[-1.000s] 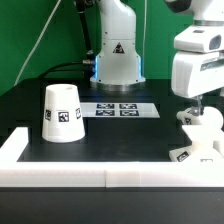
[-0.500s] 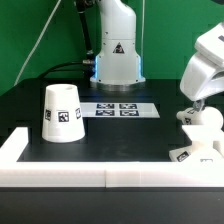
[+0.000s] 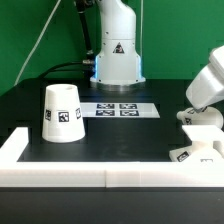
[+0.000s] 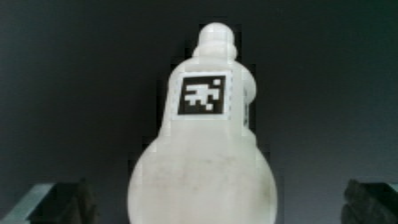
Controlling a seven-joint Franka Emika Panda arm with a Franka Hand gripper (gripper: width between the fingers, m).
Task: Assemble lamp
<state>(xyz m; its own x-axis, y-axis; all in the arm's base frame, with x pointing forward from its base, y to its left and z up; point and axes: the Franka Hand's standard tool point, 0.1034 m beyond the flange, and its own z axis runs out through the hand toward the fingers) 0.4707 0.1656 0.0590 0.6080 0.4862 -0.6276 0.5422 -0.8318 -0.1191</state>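
Arm leans steeply. End effector (image 3: 190, 112) released, jaws wide on either side of the bulb (image 4: 210, 140), no contact. Bulb sits just below it; shade (image 3: 62, 112) stands well apart on the surface (image 3: 120, 135).

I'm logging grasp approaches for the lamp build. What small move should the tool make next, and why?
Probably ease the tool forward along the bulb before closing. In the wrist view its fingers stand wide apart on either side of the bulb's rounded body, touching nothing and barely in frame, so closing now might catch only its end.
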